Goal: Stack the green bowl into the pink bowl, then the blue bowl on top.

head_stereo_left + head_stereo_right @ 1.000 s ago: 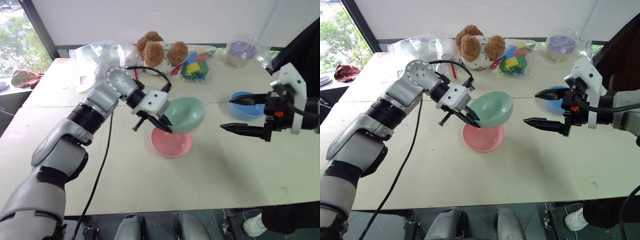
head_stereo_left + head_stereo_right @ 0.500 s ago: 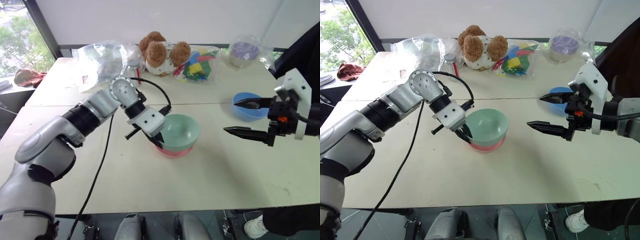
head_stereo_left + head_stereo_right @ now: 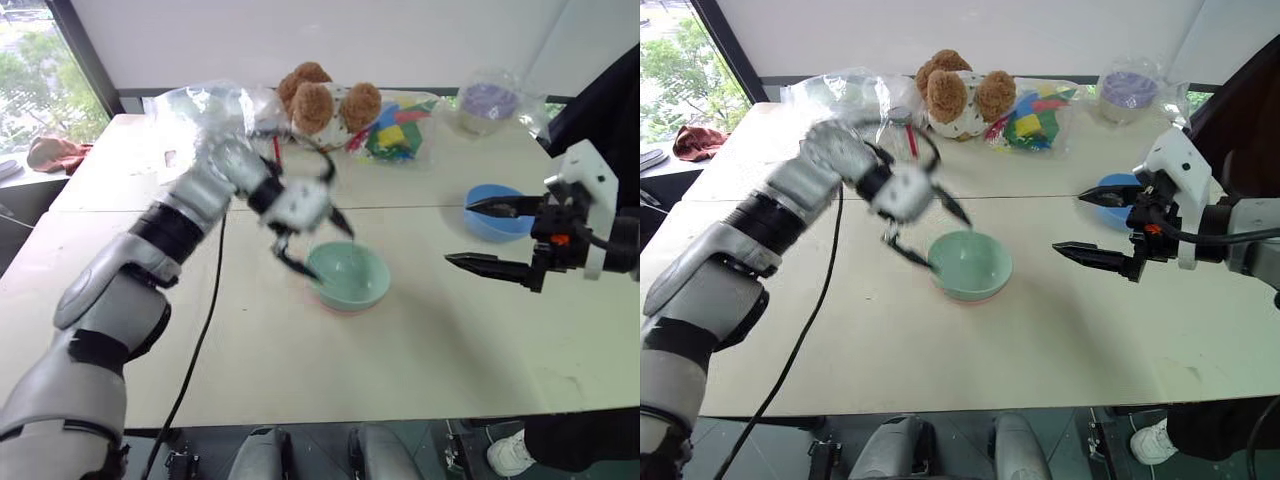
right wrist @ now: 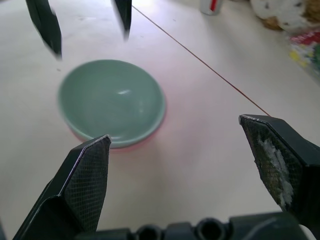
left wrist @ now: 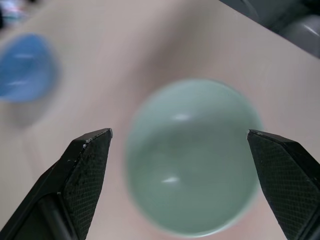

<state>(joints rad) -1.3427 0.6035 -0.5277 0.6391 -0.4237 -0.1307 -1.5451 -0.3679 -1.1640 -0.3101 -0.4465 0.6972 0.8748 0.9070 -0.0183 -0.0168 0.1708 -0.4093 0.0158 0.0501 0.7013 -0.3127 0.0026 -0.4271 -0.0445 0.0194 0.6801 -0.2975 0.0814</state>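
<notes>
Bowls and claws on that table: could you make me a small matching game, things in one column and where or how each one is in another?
Things:
1. green bowl
2. pink bowl
3. blue bowl
4. left gripper

Places or states:
A. alone on the table, beside the right gripper
B. open, just above the stacked bowls
C. nested inside another bowl
D. underneath, with just a rim showing

Pairs: 1-C, 2-D, 3-A, 4-B
</notes>
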